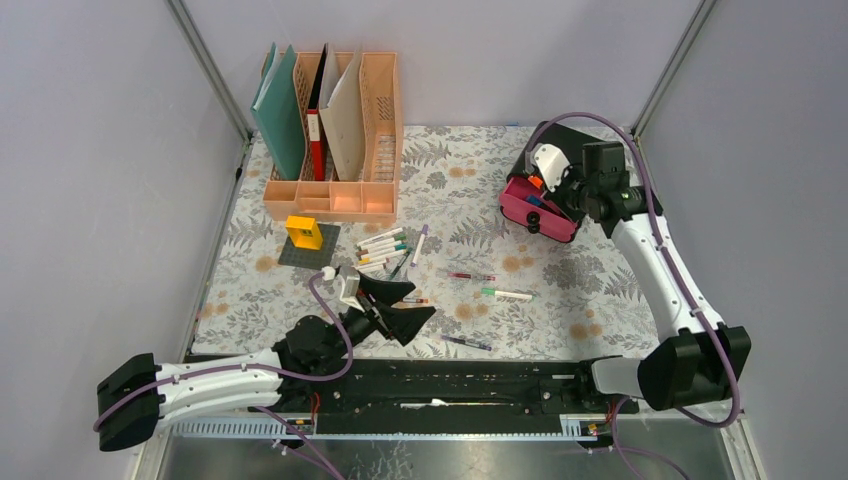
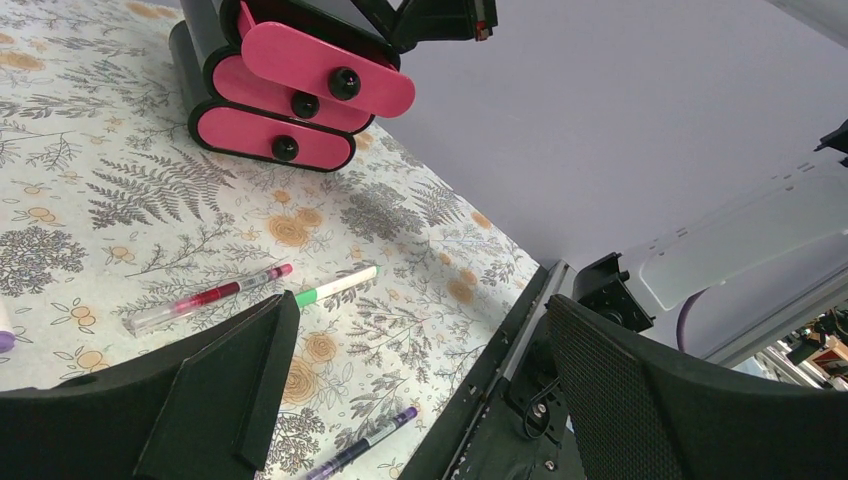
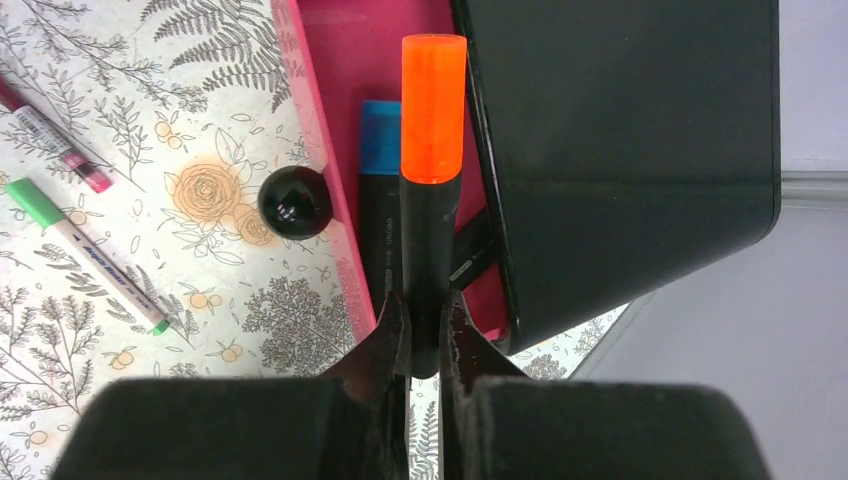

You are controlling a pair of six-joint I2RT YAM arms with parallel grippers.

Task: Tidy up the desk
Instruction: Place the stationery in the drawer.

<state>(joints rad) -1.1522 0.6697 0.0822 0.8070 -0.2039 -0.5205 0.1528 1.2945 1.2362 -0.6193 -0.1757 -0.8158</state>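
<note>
The desk [image 1: 560,300] wears a white cloth with ferns and flowers, and loose pens lie across it. My right gripper [image 3: 425,310] is shut on an orange-capped highlighter [image 3: 432,150], holding it over the open pink drawer [image 3: 330,120] of the black-and-pink drawer box [image 1: 540,215]. A blue-capped marker [image 3: 380,140] lies in that drawer. Well above the near middle of the desk, my left gripper [image 1: 418,303] stands wide open and holds nothing. Ahead of it lie a red pen [image 2: 210,297], a green-capped pen [image 2: 335,287] and a purple pen [image 2: 365,443].
A bunch of markers [image 1: 383,245] lies left of centre, beside a yellow block [image 1: 304,232] on a grey plate. The peach file rack [image 1: 330,195] with folders stands at the back left. A black rail [image 1: 450,385] runs along the near edge. Grey walls close both sides.
</note>
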